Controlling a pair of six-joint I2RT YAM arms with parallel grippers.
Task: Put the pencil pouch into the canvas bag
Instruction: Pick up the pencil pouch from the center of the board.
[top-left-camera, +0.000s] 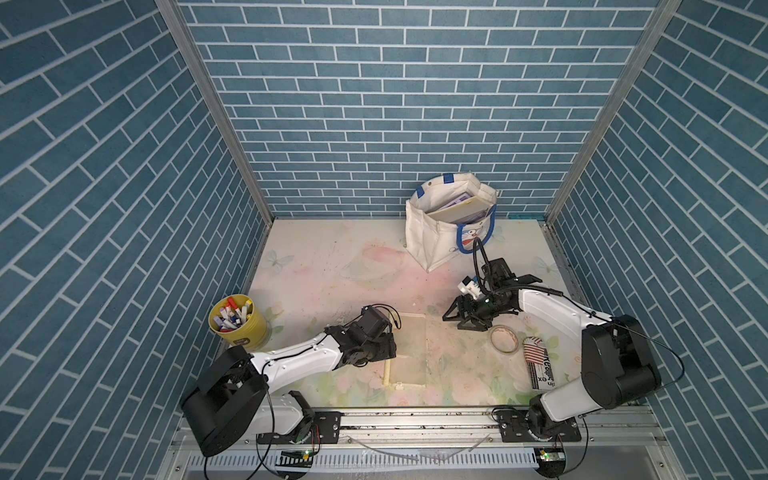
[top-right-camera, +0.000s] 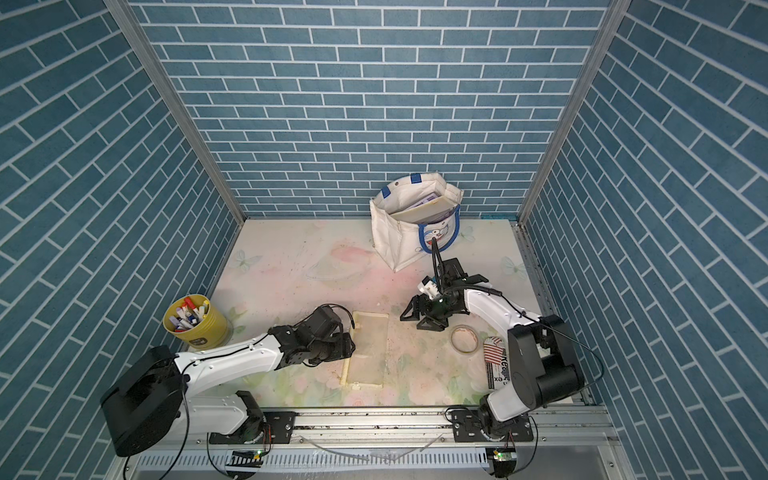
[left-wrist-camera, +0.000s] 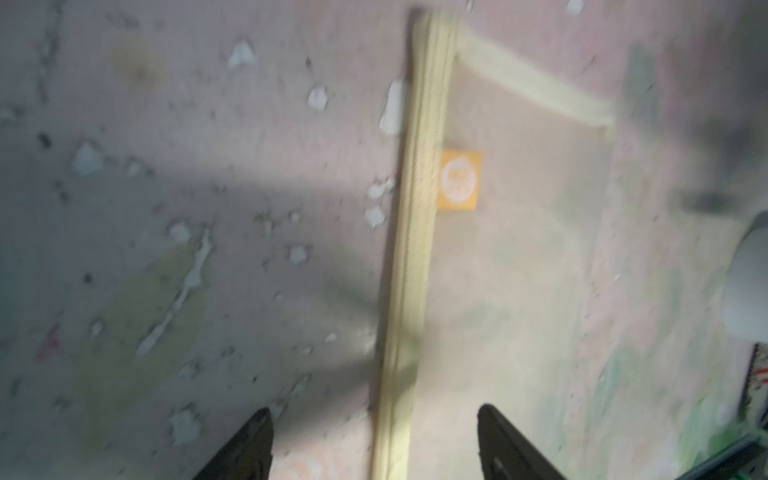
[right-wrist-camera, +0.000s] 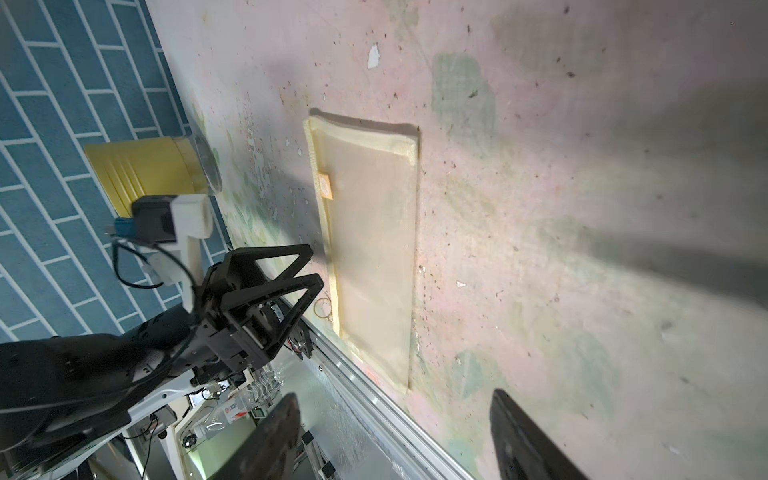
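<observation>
The pencil pouch (top-left-camera: 409, 349) lies flat on the counter (top-left-camera: 332, 266), well apart from the canvas bag (top-left-camera: 428, 241), with my left hand (left-wrist-camera: 372, 411) open astride its zipper edge (left-wrist-camera: 411, 232), holding nothing, and my right hand (right-wrist-camera: 395, 395) open and empty, so grasping, carrying and dropping remain.

In a top view, the pencil pouch (top-left-camera: 411, 353) is seen lying flat on the floral table (top-left-camera: 332, 266), its edge overhung by the left gripper (top-left-camera: 388, 351). The canvas bag (top-left-camera: 432, 237) is stood open near the back wall, the right gripper (top-left-camera: 463, 320) held spread-jawed near the pouch's far corner.
</observation>
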